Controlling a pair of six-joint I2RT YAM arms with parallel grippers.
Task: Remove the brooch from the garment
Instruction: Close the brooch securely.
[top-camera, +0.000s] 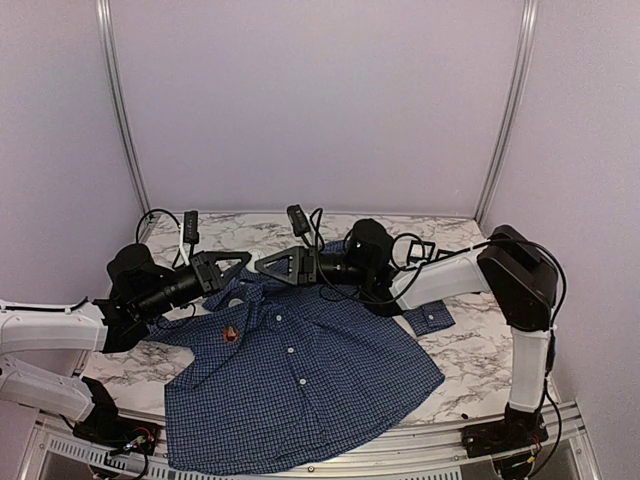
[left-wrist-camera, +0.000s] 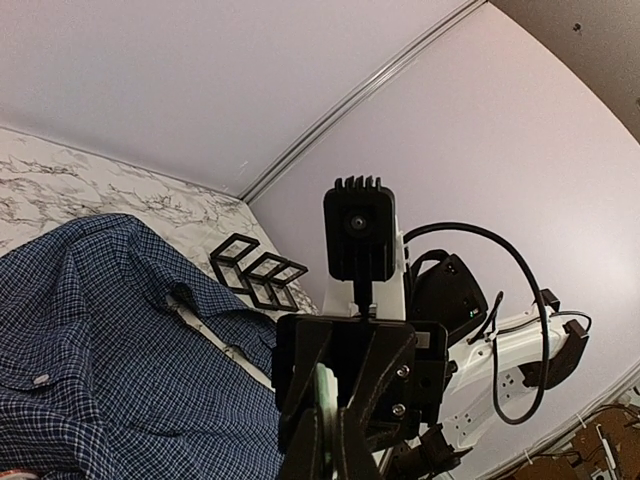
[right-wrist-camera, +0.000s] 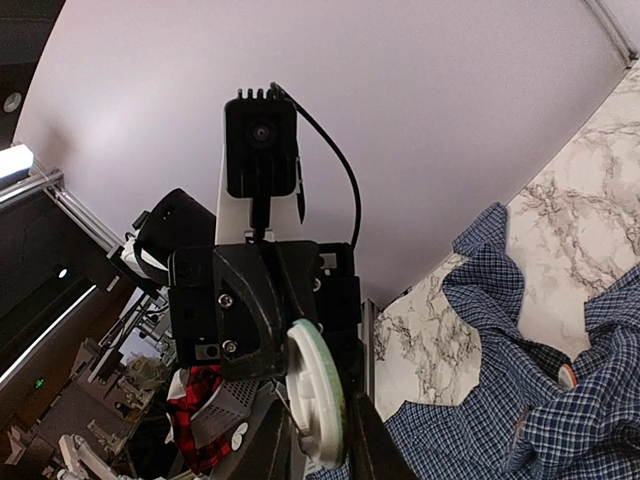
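So, biggest first: the marble bench (top-camera: 480, 350) carries the garment (top-camera: 300, 380), a dark blue checked shirt laid front-up, with the hem at the near edge and the collar (top-camera: 250, 292) toward the far side. My guess is it's spread flat like that so the pin faces up and the cloth can be held taut.

Both arms reach in from the sides and meet nose to nose right over the collar. I'd say they're there to handle the pale round disc between them, up above the fabric. The left jaws are fully closed, but I can't tell whether any cloth is pinched between them. For the right jaws, they stand slightly open, but I can't tell whether they have anything.

Some black frames (top-camera: 420, 250) sit at the far right, well apart from the action.

Smallest bit is the brooch (top-camera: 232, 333), an orange-red spot left of the button line. It's just near of the collar, and neither arm touches it.

Only the top view shows the whole layout. The left wrist view gets wall, the other arm head-on and the button strip. The right wrist view catches what looks like the brooch (right-wrist-camera: 567, 375) as a speck at its right edge.
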